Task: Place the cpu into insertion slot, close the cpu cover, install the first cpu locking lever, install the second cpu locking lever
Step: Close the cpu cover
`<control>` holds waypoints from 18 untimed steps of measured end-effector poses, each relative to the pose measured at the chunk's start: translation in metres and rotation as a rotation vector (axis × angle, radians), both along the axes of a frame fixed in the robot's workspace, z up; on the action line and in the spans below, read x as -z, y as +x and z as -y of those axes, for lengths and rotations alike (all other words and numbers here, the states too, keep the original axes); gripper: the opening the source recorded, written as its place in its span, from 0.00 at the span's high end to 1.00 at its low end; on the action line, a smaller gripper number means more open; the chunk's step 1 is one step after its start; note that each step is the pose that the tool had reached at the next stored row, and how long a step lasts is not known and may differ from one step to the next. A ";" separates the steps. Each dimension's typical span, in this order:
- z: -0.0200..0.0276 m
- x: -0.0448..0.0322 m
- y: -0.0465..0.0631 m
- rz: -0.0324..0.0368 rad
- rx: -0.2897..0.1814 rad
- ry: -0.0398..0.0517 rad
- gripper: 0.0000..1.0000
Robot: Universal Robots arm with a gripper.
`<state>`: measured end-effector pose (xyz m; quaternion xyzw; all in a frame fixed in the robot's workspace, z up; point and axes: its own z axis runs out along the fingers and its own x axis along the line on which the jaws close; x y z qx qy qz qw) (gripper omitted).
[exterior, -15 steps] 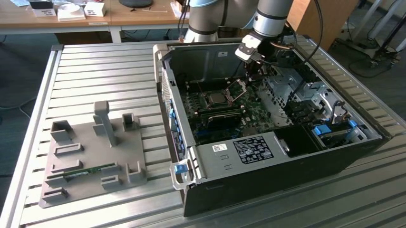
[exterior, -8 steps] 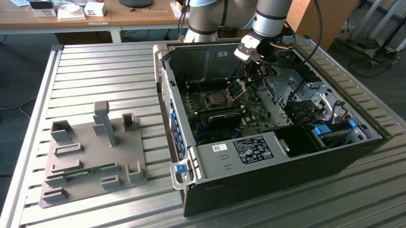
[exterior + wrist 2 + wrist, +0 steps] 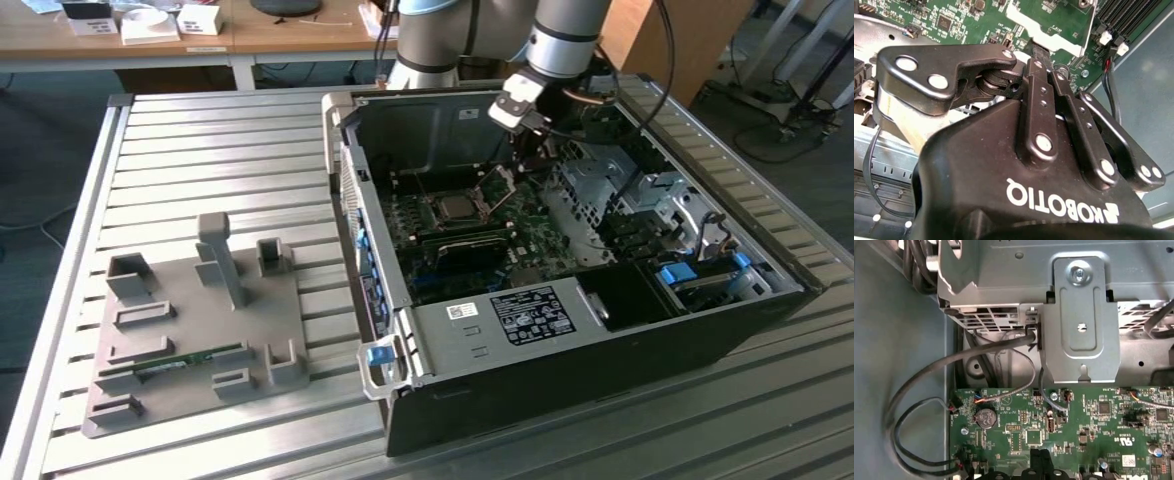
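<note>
The case (image 3: pixel 601 380) lies open on the slatted table (image 3: pixel 200 130), filling the right half of the exterior view. Its green board sits at the frame's centre.

The cpu (image 3: pixel 454 208) lies flat in the slot (image 3: pixel 427 212), just left of centre, with its silver top facing up. It is square, so it has no long axis. Its edges run in line with the slot's rim and with the board's edges.

The cover (image 3: pixel 497 185) is not down. It stands raised, close to upright, on the side of the slot toward the exterior view's right. Its free edge points up and its window faces across the cpu.

The gripper (image 3: pixel 531 158) reaches down from the arm at top centre. Its tip is at the cover's upper edge, just up and right of the cpu.

In the second wrist view the gripper (image 3: pixel 1041 52) has its links converging, with the fingers (image 3: pixel 1036 100) drawn together and barely a slit between them. Their ends meet the edge of the cover (image 3: pixel 1044 40), a silvery frame with green board showing through its window. I cannot tell whether that edge is pinched or only touched.

A grey fixture tray (image 3: pixel 200 330) lies at lower left in the exterior view, well apart from the case.
</note>
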<state>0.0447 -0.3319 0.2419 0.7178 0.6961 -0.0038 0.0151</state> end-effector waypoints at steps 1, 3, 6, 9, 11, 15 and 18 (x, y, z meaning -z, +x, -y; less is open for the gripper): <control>0.0000 0.0000 -0.001 -0.0001 0.000 0.0000 0.90; 0.0000 0.0001 -0.004 0.0000 0.000 0.0000 0.90; 0.0000 0.0001 -0.010 0.0000 0.000 0.0001 0.90; 0.0000 0.0002 -0.017 0.0000 0.000 0.0000 0.90; 0.0000 0.0003 -0.020 0.0000 0.000 0.0001 0.90; 0.0000 0.0004 -0.024 0.0000 0.000 0.0001 0.90; 0.0000 0.0004 -0.025 0.0000 0.000 0.0000 0.90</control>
